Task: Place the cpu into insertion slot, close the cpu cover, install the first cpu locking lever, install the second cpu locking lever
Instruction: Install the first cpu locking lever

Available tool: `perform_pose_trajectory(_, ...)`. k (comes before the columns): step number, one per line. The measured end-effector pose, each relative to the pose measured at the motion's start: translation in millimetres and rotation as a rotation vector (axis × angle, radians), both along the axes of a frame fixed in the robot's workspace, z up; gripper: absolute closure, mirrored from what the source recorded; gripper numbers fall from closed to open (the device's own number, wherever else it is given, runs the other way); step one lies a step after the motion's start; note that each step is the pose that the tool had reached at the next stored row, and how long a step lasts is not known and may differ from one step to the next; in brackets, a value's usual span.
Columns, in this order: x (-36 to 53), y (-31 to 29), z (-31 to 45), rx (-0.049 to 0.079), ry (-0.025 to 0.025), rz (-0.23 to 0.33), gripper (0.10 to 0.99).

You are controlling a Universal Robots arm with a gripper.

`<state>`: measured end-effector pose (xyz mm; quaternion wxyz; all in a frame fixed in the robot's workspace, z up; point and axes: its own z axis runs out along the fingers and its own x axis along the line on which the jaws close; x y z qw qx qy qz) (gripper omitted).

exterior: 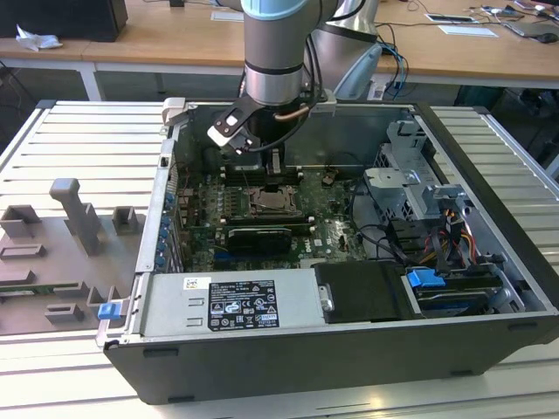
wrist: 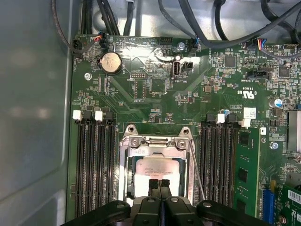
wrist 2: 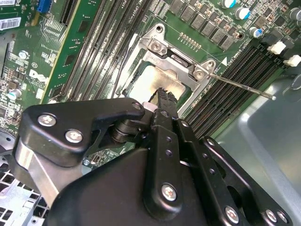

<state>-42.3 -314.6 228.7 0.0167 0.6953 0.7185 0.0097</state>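
The insertion slot (exterior: 269, 202) sits mid-motherboard inside the open computer case. In both wrist views the cpu (wrist: 157, 168) (wrist 2: 151, 81), a silvery-beige square, lies flat in the slot. The cpu cover (wrist: 155, 141) (wrist 2: 181, 60), a silver frame, lies around it, with the chip showing through its window. A thin metal locking lever (wrist: 196, 170) (wrist 2: 242, 86) sticks out slanted along one side of the socket. My gripper (wrist: 159, 184) (wrist 2: 164, 96) (exterior: 272, 161) hangs just over the edge of the cpu, its black fingers shut together with nothing between them. I cannot tell whether the tips touch the chip.
Black memory slots (wrist: 96, 165) flank the socket on both sides. A black expansion card (exterior: 259, 237) and a grey power supply box (exterior: 231, 303) lie nearer the case front. Cables and a drive cage (exterior: 419, 201) fill the exterior view's right. A grey fixture plate (exterior: 61, 253) lies outside the case.
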Motion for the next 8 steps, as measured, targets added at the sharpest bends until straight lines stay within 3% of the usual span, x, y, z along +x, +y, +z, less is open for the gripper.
perform_pose_trajectory(8, 0.0, 0.0, 1.7, -0.001, 0.0001, 0.000, 0.980)
